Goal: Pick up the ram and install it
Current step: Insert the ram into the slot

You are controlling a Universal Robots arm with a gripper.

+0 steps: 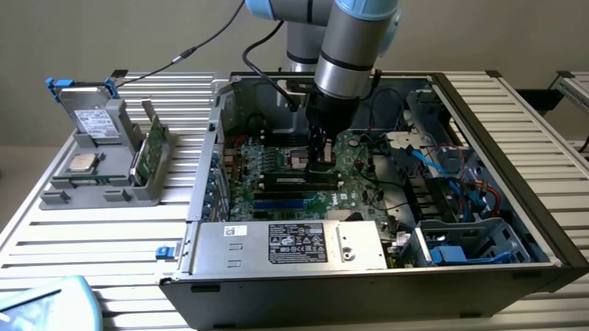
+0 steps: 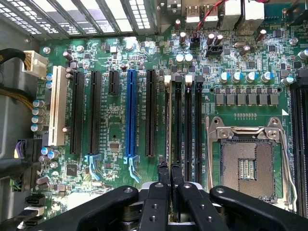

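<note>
Three slots [image 2: 188,125] beside end effector's [image 2: 169,169] ram [image 2: 167,120]

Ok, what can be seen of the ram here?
The ram is a long, narrow, thin dark board. From the wrist it shows edge-on, a slim strip running lengthwise along the memory slots, pinched between the shut fingers of the gripper. In the exterior view it stands on edge under the gripper, low over the slots. Whether it sits in a slot cannot be told.

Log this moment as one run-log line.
tool: shut on ram | place: over slots, inside open case | ram seated: cannot tell
</note>
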